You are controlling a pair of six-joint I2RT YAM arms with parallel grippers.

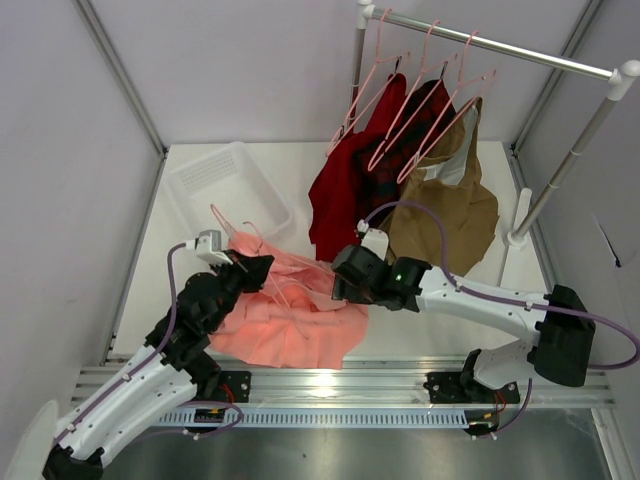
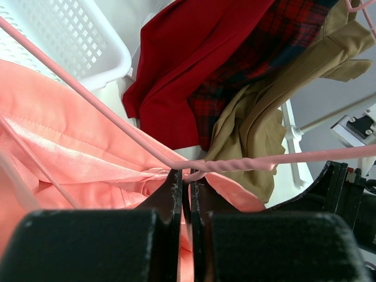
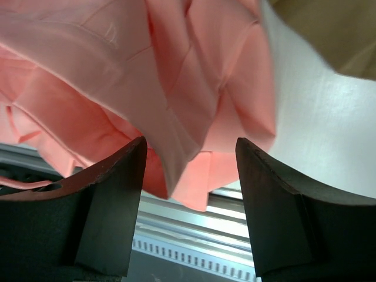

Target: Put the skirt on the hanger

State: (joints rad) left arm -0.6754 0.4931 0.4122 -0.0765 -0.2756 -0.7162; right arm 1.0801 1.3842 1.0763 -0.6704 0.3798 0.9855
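The left gripper (image 2: 187,176) is pinching its fingers together on the hanger (image 2: 235,165), at the spot where the wire is twisting, just above the skirt (image 1: 290,320). The right gripper (image 3: 191,147) is holding its fingers (image 3: 111,194) apart, and a fold of skirt is hanging loose between them. The one skirt is lying crumpled on the table (image 1: 400,335) between both grippers, with the hanger lying across it. Behind it, one white basket (image 1: 215,180) is sitting. Three garments, dark red (image 1: 335,190), plaid (image 1: 400,140) and tan (image 1: 450,215), are hanging from one rail (image 1: 500,45).
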